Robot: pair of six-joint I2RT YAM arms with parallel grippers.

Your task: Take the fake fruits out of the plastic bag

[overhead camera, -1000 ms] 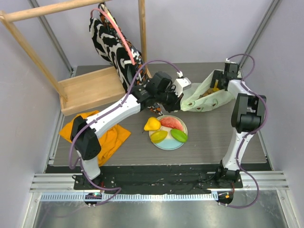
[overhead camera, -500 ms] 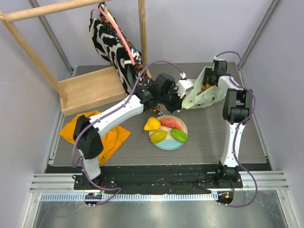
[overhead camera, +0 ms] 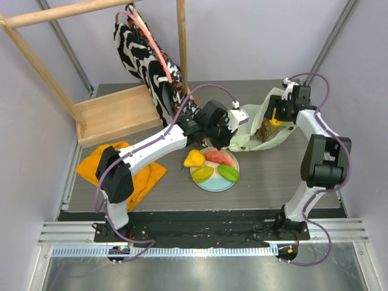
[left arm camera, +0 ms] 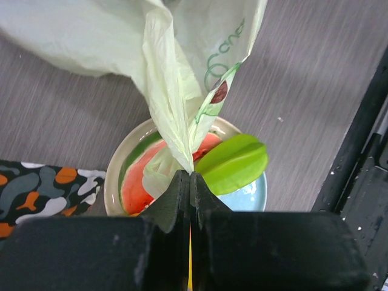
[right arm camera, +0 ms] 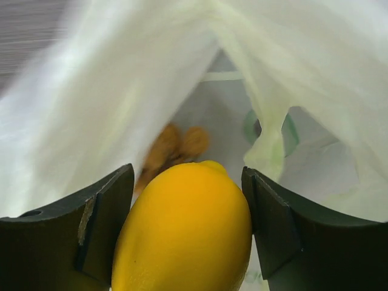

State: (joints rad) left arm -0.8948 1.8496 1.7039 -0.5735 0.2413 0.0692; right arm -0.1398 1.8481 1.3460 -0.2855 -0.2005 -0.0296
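Both jaws busy at the plastic bag (overhead camera: pixel 254 127), one fruit held.
My left gripper (left arm camera: pixel 190 182) is pinched flat on a fold of the bag, with the watermelon slice (left arm camera: pixel 136 182) and green fruit (left arm camera: pixel 233 163) on the plate (left arm camera: pixel 116 176) just beyond its tips. My right gripper (right arm camera: pixel 187 179) clamps a yellow lemon (right arm camera: pixel 185 236) inside the bag's mouth (brownish grapes (right arm camera: pixel 176 148) blur just past it).

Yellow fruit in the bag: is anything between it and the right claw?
No. The yellow fruit sits right inside the right claw. Only the plastic bag drapes loosely around and above it, on its way out.
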